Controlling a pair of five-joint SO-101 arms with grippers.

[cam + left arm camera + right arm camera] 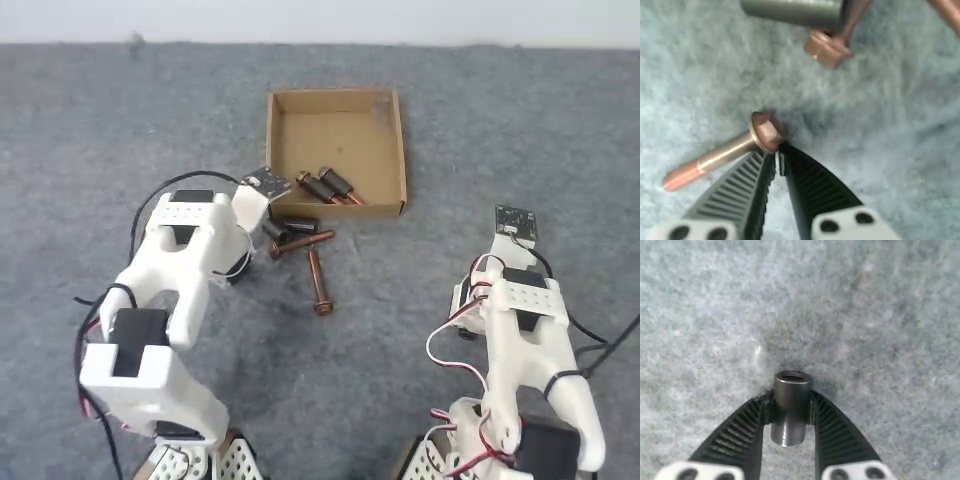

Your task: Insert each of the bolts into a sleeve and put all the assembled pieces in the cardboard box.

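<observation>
My left gripper (778, 150) is shut, and its tips touch the rim of a copper bolt's head (765, 131) lying on the grey carpet. I cannot tell whether they pinch it. Beyond it lie a dark sleeve (790, 10) and a second bolt (825, 47). From above, that sleeve (297, 227), the second bolt (300, 243) and a third bolt (318, 280) lie just in front of the cardboard box (285, 110), beside the left arm (185, 240). Two assembled pieces (330, 187) lie inside the box. My right gripper (790, 402) is shut on an upright dark sleeve (791, 390) over the carpet.
The right arm (525, 310) stands at the right, well apart from the box and the loose parts. Open carpet lies between the two arms and to the right of the box. Cables loop around both arm bases.
</observation>
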